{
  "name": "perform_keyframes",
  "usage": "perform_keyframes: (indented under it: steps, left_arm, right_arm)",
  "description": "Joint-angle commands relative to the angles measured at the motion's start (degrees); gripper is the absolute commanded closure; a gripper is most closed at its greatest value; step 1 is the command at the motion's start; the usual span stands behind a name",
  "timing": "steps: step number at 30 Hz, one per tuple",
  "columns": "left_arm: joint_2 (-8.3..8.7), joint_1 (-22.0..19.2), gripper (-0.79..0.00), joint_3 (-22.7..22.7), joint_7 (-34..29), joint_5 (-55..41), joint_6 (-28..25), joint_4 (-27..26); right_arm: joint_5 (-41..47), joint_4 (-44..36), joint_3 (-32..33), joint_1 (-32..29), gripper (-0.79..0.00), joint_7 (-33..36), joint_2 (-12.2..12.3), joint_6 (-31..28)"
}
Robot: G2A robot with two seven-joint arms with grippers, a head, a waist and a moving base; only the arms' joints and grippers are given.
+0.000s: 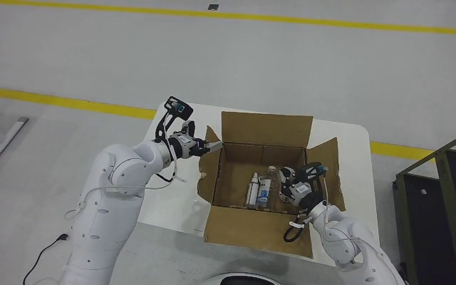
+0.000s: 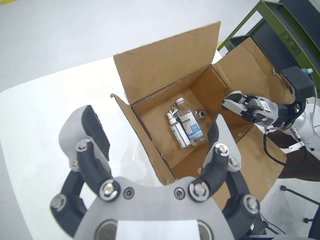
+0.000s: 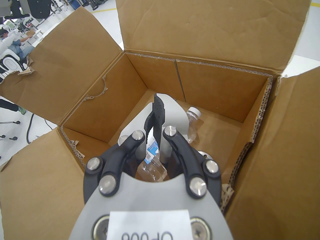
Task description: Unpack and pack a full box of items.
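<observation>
Left wrist view — pincer [image 2: 152, 117] spread wide

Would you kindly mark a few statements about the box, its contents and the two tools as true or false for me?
1. The box has its flaps open. True.
2. The left tool is shut on a bottle. False: it is open and empty, near the box's side flap.
3. The clear bottle lies on its side on the box floor. True.
4. The right tool is wide open over the bare table. False: it is shut, over the box.
5. The white spray bottle lies right beside the clear bottle. True.
</observation>
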Motion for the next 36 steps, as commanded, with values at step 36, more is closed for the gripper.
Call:
perform_keyframes:
  steps: [36]
  left_arm:
    - [0.00,0.0,-0.785,0.0,0.0,0.0,0.0,0.0]
  right_arm:
    - [-12.0,2.2,-18.4,16.5,0.000,28.3,-4.2,38.6]
